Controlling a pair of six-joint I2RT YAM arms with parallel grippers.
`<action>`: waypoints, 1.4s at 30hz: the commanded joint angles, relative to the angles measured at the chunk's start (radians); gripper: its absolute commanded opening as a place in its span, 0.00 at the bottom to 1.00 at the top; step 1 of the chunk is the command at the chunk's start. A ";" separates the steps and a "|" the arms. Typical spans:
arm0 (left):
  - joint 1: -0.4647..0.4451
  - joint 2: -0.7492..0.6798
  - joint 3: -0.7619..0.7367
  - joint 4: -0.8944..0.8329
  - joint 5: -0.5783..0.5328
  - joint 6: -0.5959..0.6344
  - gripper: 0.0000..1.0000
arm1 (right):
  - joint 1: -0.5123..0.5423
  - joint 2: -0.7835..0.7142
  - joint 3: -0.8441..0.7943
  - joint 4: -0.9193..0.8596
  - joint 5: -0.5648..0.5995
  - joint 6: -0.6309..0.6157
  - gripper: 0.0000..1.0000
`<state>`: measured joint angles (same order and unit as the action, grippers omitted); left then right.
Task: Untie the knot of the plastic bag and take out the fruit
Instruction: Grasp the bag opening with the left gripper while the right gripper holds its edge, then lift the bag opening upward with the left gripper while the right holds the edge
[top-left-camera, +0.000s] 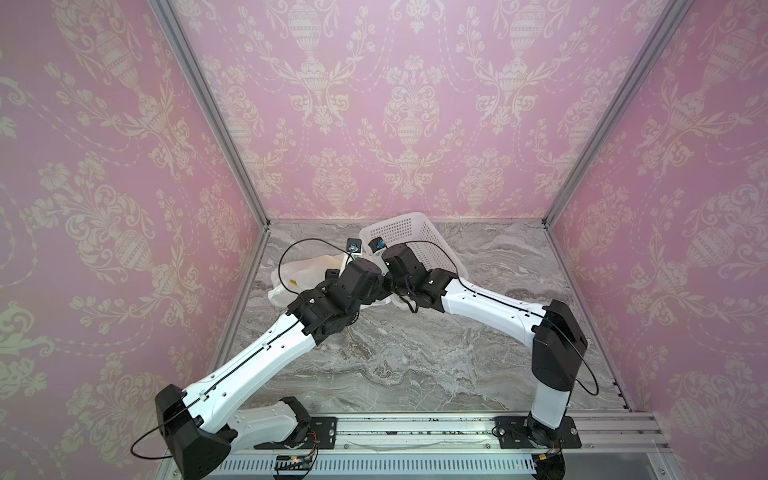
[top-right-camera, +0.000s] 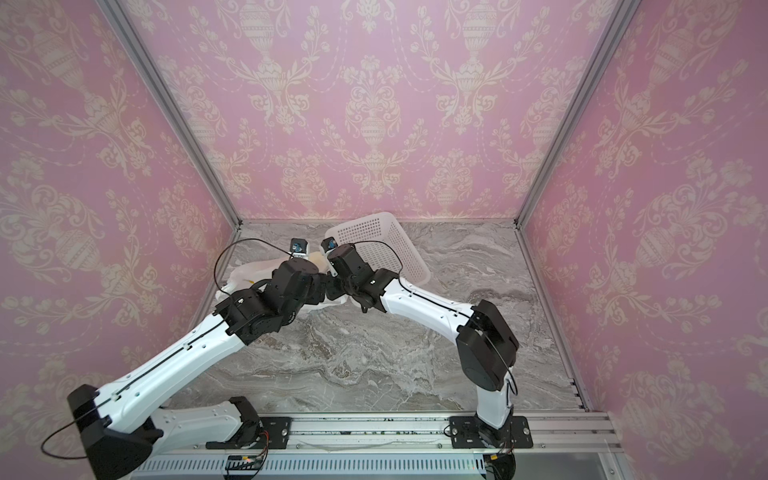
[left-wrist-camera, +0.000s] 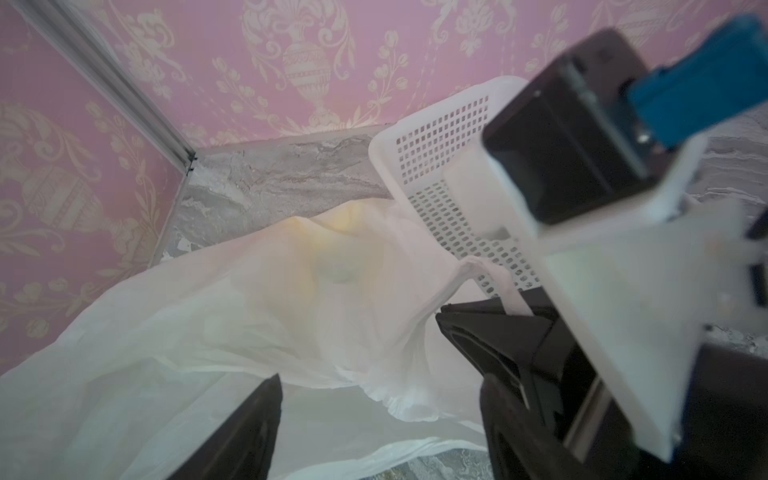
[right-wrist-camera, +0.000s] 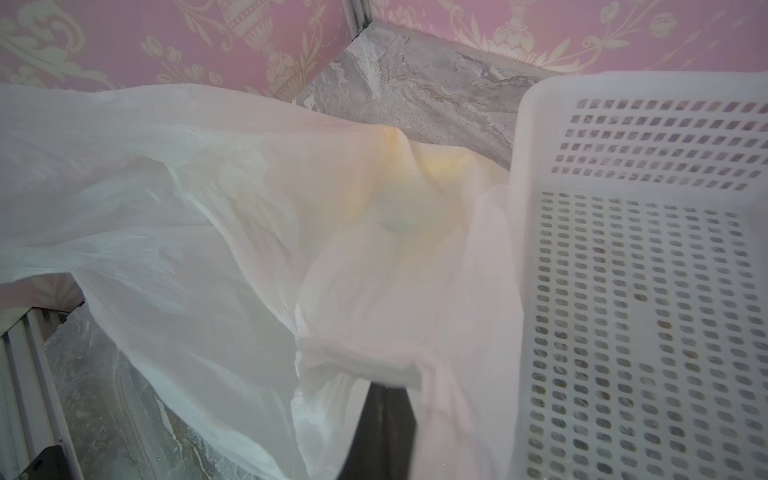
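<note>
We see the bag (top-left-camera: 301, 270) lying on the table (top-left-camera: 415, 357) at the rear left, touching the basket (top-left-camera: 411, 232), which stands to its right near the back wall. Fruit (right-wrist-camera: 419, 183) sits inside the bag, toward the basket.

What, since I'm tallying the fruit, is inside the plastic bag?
Through the plastic bag only blurred yellow-orange and greenish patches of fruit show. Their shapes and number are hidden by its cloudy folds.

plastic bag (right-wrist-camera: 166, 208): transl. white, crumpled on table (top-left-camera: 415, 353) | fruit (right-wrist-camera: 432, 166): yel/org/grn blur inside | knot (right-wrist-camera: 357, 359): bunched twist
</note>
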<state>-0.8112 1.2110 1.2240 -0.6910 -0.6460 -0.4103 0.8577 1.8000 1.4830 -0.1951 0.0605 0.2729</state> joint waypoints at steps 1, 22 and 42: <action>-0.122 -0.007 0.074 -0.071 -0.097 -0.041 0.79 | -0.011 -0.101 -0.117 0.164 0.055 0.052 0.00; -0.165 0.005 0.211 -0.187 -0.111 0.148 0.99 | -0.058 -0.244 -0.416 0.380 0.090 0.188 0.00; 0.166 0.003 -0.144 0.058 -0.048 0.319 0.99 | -0.023 -0.367 -0.551 0.414 0.143 0.212 0.00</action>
<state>-0.6510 1.2121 1.0939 -0.6483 -0.6468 -0.1436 0.8322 1.4540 0.9188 0.2298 0.1818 0.4911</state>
